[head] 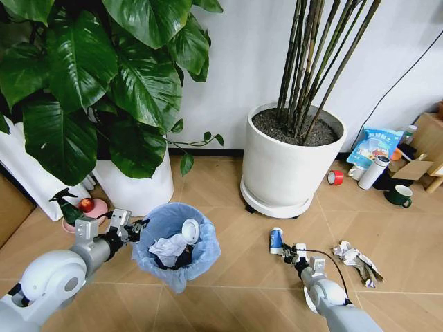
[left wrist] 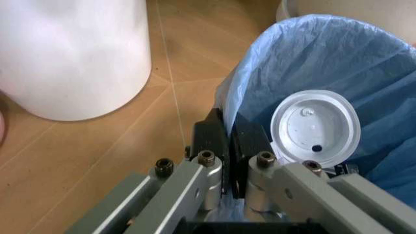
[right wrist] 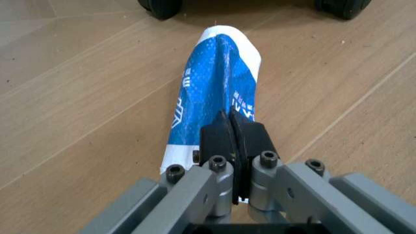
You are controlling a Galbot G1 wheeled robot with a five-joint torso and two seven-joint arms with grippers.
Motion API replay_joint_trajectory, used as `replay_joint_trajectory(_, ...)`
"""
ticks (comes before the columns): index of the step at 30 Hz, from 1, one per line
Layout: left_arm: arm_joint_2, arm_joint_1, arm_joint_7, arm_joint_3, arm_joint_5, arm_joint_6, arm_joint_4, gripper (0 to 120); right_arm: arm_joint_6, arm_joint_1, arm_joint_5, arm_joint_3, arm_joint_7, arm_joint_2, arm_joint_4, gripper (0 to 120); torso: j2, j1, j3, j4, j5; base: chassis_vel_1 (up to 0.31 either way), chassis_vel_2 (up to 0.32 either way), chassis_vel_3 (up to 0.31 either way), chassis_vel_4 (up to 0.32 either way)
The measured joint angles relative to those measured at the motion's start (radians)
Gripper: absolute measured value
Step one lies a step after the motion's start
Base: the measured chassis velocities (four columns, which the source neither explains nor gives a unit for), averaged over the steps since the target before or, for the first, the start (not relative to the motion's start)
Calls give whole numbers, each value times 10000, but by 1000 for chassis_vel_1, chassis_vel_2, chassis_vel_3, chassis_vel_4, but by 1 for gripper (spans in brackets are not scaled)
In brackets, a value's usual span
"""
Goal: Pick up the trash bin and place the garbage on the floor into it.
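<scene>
Right gripper [right wrist: 231,127]: fingers pinched on blue-white wrapper [right wrist: 217,83], lying on floor [right wrist: 78,97].
Left gripper [left wrist: 229,139]: rim of bin [left wrist: 338,63] clamped.
Bin contents: white disc [left wrist: 315,127], crumpled paper [head: 168,246].

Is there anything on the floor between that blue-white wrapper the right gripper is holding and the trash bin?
Nothing visible: only bare floor lies between the blue-white wrapper in the right gripper and the trash bin.
</scene>
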Motion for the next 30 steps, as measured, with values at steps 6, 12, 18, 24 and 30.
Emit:
replay_joint_trajectory(6,26,-191,36,158,-9,-11,101,0,49,-312,99,134,-90,-383,716,0,0,0,0,2,2,0,0,0,0)
replay_joint_trajectory(12,325,-1393,157,1256,-203,-195,600,0,444,-1479,219,474,-706,-1473,2768,0,0,-1,0,-1,0,0,0,0,0)
replay_joint_trajectory(18,143,-2946,264,2877,-380,-412,1264,0,803,-2654,955,1197,-1656,-2294,4686,0,0,-1,0,0,1,0,0,0,0)
replay_joint_trajectory(24,-314,-3989,574,4030,-453,-701,1789,0,1662,-3505,2329,1919,-3831,-2890,6658,0,0,-1,0,-1,3,0,0,0,0)
replay_joint_trajectory(30,-585,-4420,710,4287,-770,-889,1915,0,1877,-3289,2812,1883,-4598,-3061,7273,0,0,-1,0,0,3,0,0,0,0)
